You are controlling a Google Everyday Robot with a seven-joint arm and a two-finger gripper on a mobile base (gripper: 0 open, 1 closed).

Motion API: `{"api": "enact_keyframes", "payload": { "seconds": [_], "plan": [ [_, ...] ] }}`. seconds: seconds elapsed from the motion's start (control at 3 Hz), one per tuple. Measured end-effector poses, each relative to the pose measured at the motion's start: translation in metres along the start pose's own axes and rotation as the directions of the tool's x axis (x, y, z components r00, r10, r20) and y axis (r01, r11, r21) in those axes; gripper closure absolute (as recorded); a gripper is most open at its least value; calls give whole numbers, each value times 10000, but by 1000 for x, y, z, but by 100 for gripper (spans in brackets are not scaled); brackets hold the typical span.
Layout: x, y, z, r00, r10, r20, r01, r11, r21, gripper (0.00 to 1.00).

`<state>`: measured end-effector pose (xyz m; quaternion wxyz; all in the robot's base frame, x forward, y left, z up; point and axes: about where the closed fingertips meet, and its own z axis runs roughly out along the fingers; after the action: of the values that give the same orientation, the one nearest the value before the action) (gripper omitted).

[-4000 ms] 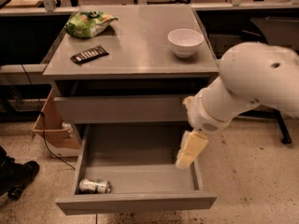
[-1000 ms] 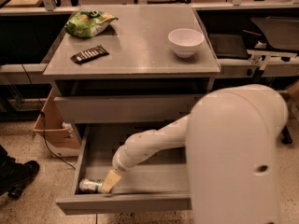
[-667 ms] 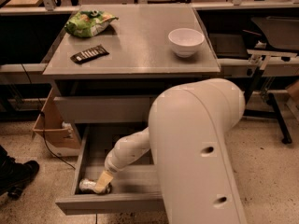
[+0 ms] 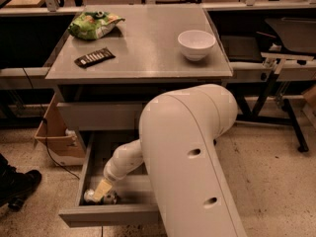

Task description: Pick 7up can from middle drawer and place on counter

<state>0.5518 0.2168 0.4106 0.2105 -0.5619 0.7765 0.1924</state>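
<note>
Can: on its side in the front-left corner of the open lower drawer, long axis apparently left-right along the drawer front | gripper: directly over the can's middle, angled down-left | hold: I cannot tell if it grips | destination: counter, up and behind.

Warm, yellowish light from overhead. You get the counter, well above the gripper, evenly lit with a dull sheen and a soft shadow under the white bowl. The gripper sits low in the front-left corner of the middle drawer, which is dim and shaded by the arm. The 7up can just under it shows a small glint. Beyond the counter it is near black.
</note>
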Motion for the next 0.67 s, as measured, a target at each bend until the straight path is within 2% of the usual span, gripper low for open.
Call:
{"api": "enact_keyframes", "payload": {
  "seconds": [0.67],
  "plan": [
    [-3, 6, 18, 9999, -148, 8, 148, 9997, 187, 0]
  ]
}}
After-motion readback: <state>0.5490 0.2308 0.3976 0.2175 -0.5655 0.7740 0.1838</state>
